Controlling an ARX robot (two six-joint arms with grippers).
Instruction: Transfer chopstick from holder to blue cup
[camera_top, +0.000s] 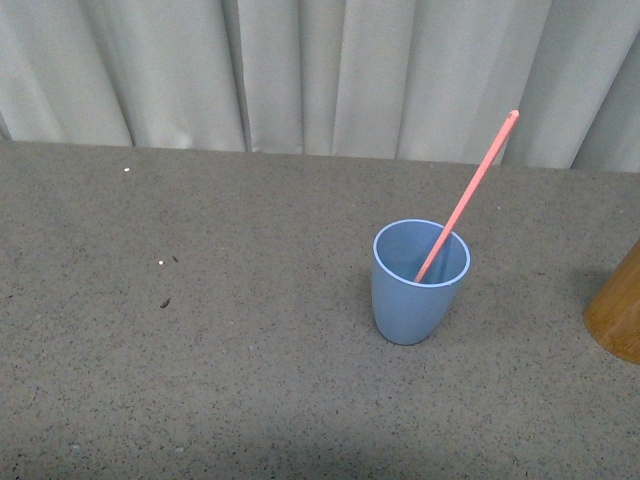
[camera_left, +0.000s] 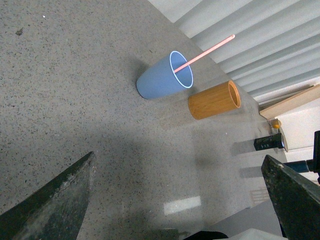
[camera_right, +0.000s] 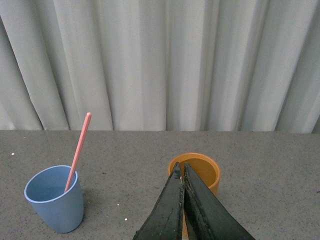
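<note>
The blue cup (camera_top: 420, 283) stands upright on the grey table with one pink-red chopstick (camera_top: 468, 195) leaning in it, its top tilted to the right. The tan holder (camera_top: 618, 308) stands at the right edge, partly cut off. In the left wrist view the blue cup (camera_left: 165, 76), the chopstick (camera_left: 205, 51) and the holder (camera_left: 215, 100) lie far from my open, empty left gripper (camera_left: 180, 200). In the right wrist view my right gripper (camera_right: 181, 167) is shut, its tips in front of the holder (camera_right: 202, 167); the holder's inside looks empty. The cup (camera_right: 52, 198) and chopstick (camera_right: 79, 149) stand beside it.
A pale curtain (camera_top: 320, 70) hangs behind the table's far edge. Small specks (camera_top: 165, 300) lie on the table (camera_top: 200, 380) left of the cup. In the left wrist view a dark bottle (camera_left: 269, 142) and a wooden board (camera_left: 290, 102) lie beyond the table.
</note>
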